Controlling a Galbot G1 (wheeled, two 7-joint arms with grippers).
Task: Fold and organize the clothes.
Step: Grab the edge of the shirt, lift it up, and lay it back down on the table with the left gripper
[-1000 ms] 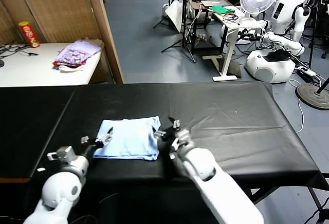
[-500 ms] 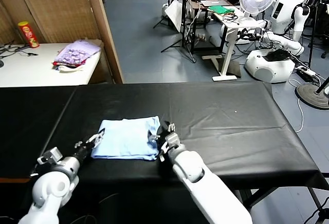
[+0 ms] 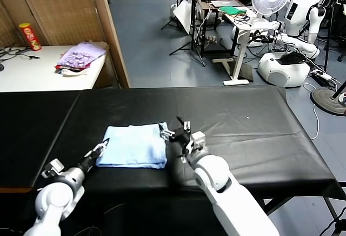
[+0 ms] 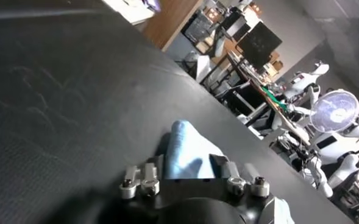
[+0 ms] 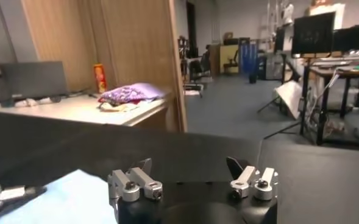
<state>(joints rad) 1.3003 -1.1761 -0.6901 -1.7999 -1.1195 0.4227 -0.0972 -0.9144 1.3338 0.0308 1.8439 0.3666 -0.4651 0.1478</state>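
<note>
From the head camera we see the light-blue T-shirt [image 3: 134, 146], folded into a rectangle, lying near the front edge of the black table [image 3: 243, 122], its long axis running left to right. Our left gripper [image 3: 98, 152] sits at about the middle of the shirt's left edge with its fingers drawn close on the fabric edge — the nearer claw. Our right gripper [image 3: 180, 131] hangs spread open just beside the shirt's right edge, off the cloth. In the left wrist view, a peak of the T-shirt [image 4: 188, 152] rises between that claw's fingers, seemingly pinched. In the right wrist view, the open fingers [image 5: 135, 180] frame bare table — the T-shirt [image 5: 75, 198] lies off to one side.
</note>
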